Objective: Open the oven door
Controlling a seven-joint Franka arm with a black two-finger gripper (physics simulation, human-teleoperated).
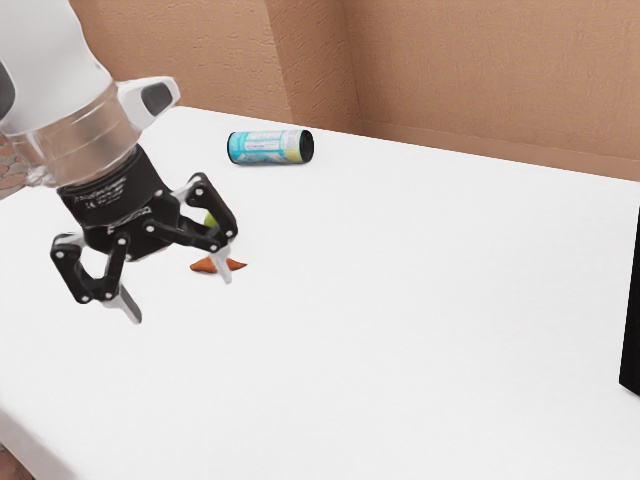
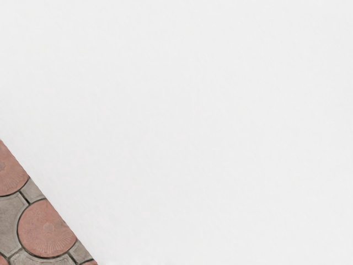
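In the exterior view my gripper [image 1: 178, 290] hangs over the white table at the left, tilted, its two fingers spread wide with nothing between them. At the exterior view's far right edge stands a black upright shape [image 1: 632, 320], mostly cut off. It may be the side of the oven; I cannot tell, and no door or handle can be made out. A wide stretch of table separates it from my gripper.
A teal-labelled can [image 1: 268, 147] lies on its side near the table's back edge. An orange-red pepper-like item [image 1: 215, 265] and a partly hidden green thing [image 1: 210, 219] are close behind my gripper. In the wrist view, the white tabletop [image 2: 187, 121] borders a patterned paved floor [image 2: 47, 227].
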